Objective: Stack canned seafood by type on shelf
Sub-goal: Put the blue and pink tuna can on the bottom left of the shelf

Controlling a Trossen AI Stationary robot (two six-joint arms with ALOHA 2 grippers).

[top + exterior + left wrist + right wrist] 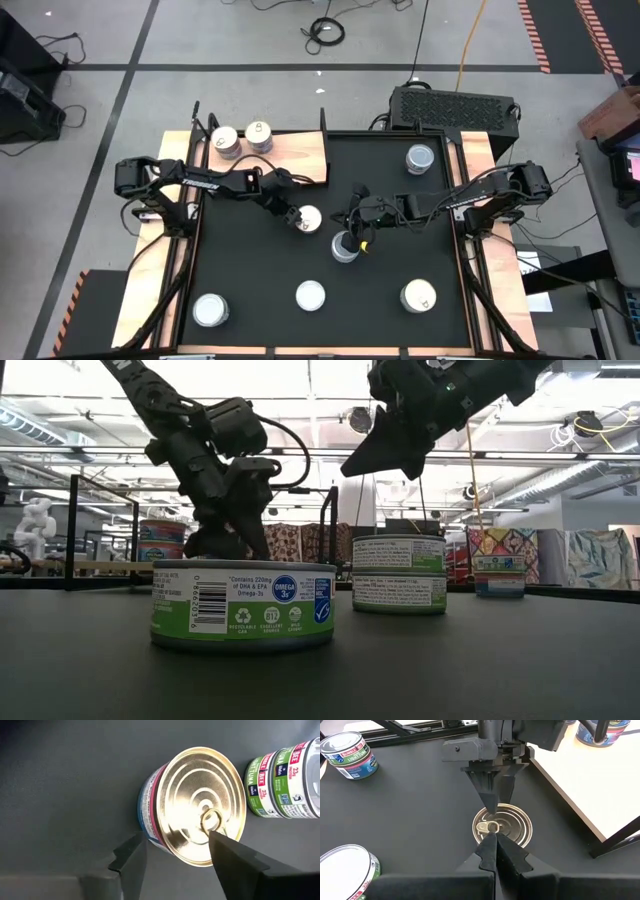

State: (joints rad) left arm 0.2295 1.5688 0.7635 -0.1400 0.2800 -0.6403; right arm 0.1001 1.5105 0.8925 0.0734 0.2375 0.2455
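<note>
The shelf (290, 155) is a pale wooden board at the mat's far left; two stacks of tins (226, 141) (259, 135) stand on it. A gold-topped pull-tab tin (200, 805) (311, 218) with a blue and red label stands on the black mat. My left gripper (177, 836) (298, 216) is open, pointing down, with one finger over this tin's lid and the other outside its edge; whether they touch it I cannot tell. Two green-labelled tins are stacked (345, 247) (399, 574) beside it. My right gripper (495, 842) (365, 455) is shut, above this stack, touching nothing.
A single tin and stacked tins stand near the mat's near edge (210, 310) (311, 296) (418, 295) and a stack of two at the far right (420, 158). A black upright frame (323, 120) edges the shelf. The two grippers are close together at the mat's middle.
</note>
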